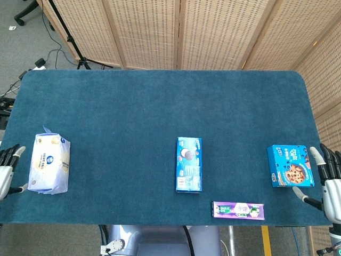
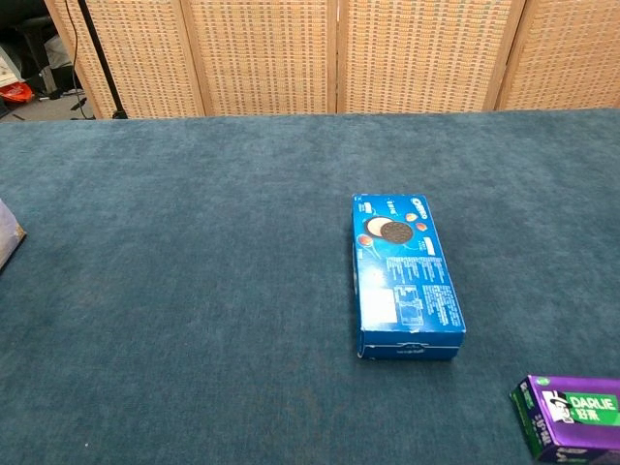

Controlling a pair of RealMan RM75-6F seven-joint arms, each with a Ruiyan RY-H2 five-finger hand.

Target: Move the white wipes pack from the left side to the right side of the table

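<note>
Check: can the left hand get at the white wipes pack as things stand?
Probably yes. The left hand sits at the table's left edge, fingers apart and holding nothing, right beside the white wipes pack. Nothing lies between them; the Oreo box is far off at the middle.

The word "DARLIE" reads in white letters on the purple-and-green box (image 2: 572, 415) at the table's near right edge. Fine print on the blue cookie box (image 2: 405, 276) at centre is too small to read, as is the wipes pack's round logo (image 1: 49, 159).
</note>
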